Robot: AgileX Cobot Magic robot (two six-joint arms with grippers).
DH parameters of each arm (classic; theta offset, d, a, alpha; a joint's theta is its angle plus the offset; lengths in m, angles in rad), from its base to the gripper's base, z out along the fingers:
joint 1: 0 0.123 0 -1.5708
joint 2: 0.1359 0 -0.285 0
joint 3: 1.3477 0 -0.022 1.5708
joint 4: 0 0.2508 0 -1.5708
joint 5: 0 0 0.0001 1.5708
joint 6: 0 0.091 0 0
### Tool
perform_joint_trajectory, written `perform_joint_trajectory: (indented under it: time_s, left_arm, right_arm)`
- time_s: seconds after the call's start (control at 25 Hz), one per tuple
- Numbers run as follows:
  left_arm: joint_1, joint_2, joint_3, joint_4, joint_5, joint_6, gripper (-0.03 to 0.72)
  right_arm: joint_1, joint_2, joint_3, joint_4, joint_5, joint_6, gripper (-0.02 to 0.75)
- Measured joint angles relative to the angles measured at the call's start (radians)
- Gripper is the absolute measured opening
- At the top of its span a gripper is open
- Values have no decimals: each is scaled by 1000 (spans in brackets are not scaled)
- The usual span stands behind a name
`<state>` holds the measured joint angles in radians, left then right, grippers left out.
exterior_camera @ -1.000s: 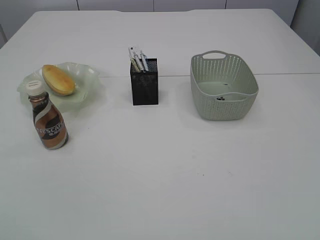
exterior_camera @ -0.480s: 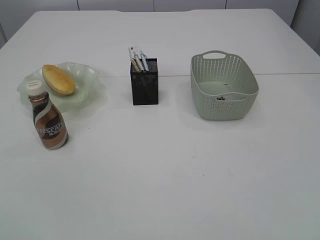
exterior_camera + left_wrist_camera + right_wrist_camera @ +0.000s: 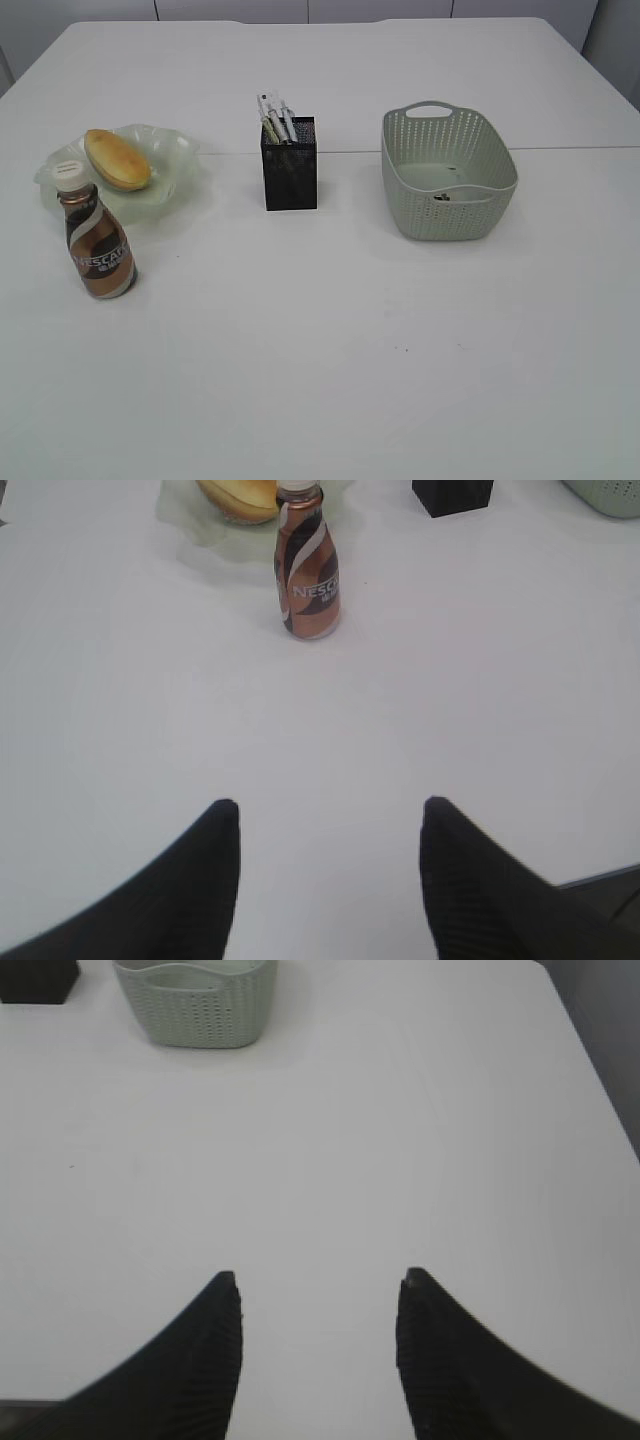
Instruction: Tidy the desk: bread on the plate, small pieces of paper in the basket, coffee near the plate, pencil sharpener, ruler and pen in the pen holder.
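— White desk [image 3: 330, 340], contents?
— Bread [image 3: 117, 159] on the green plate [image 3: 175, 160]; coffee [image 3: 96, 237] upright just in front of the plate. Pen holder [image 3: 289, 165] mid-desk, pens and ruler [image 3: 274, 118] standing inside. Basket [image 3: 447, 172] to the right.
— Your jaws?
— My left gripper [image 3: 330, 825] and my right gripper [image 3: 318, 1295]: both apart, empty, above bare desk.

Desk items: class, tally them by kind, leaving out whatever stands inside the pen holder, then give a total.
Food and drink: 2, bread, coffee
Dishes: 1, plate
Containers: 2, pen holder, basket
Total: 5
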<state>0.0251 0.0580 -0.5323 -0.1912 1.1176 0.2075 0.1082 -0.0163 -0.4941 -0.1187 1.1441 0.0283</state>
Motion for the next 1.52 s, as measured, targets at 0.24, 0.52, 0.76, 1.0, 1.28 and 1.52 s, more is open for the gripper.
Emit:
perform_joint_trajectory:
  time_s: [0.24,0.52,0.76,1.0,1.28,1.52]
  left_arm:
    - [0,0,0,0,0,0,419]
    - [0,-5,0,-17,-1,0,414]
    - [0,-46,2,-28,-3,0,413]
    - [0,-46,5,-31,-5,0,413]
    - [0,-46,5,-31,-5,0,395]
    - [0,-46,5,-31,-5,0,372]
  right_arm:
    - [-44,0,0,0,0,0,369]
    - [-44,0,0,40,0,0,369]
    - [-44,0,0,61,0,0,368]
    - [-44,0,0,61,0,1,368]
    - [-44,0,0,61,0,1,368]
    - [-44,0,0,61,0,1,367]
